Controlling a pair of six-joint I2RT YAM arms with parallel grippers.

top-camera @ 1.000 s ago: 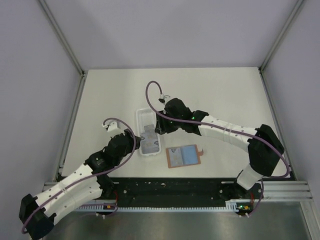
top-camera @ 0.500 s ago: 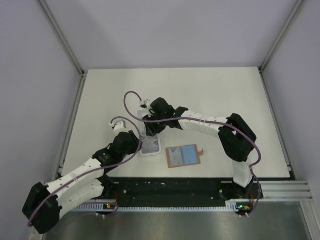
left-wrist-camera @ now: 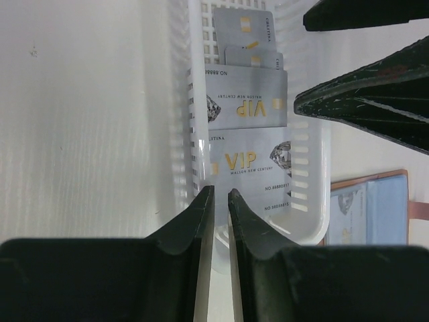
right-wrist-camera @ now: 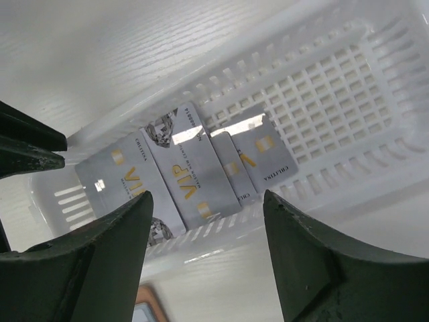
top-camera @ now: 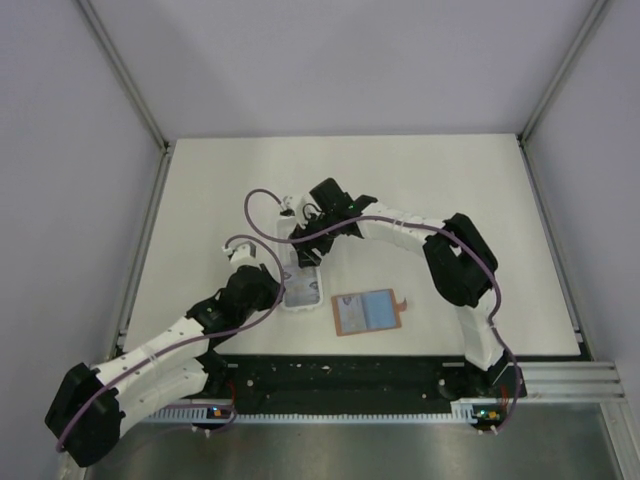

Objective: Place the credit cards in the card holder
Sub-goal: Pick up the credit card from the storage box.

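1. Overhead, the left arm (top-camera: 165,350) stretches from its near-left base toward the middle of the white desk (top-camera: 430,180). The left end effector (top-camera: 284,292) sits at the near left corner of the long white plastic lattice tray (top-camera: 318,301).
2. Opposite, the right arm (top-camera: 460,265) rises from the near-right base, folds at a raised elbow and reaches leftward. The right end effector (top-camera: 304,262) points down over the tray's middle.
3. The left wrist view shows that arm's fingers (left-wrist-camera: 194,221) drawn to a narrow slit right at the tray's left wall. Whether they pinch the wall cannot be told.
4. The right wrist view shows the other fingers (right-wrist-camera: 114,235) spread wide and hanging above the silvery credit cards (right-wrist-camera: 194,171), touching none.
5. Both wrist views show the cards lying flat and overlapping inside the tray, gold "VIP" lettering up. From overhead the arms cover some of them.
6. The orange-brown leather-like card holder (top-camera: 366,312) lies open on the desk just right of the tray's near end, pale blue-grey inside up. It is whole from overhead and cut off at the left wrist view's edge.
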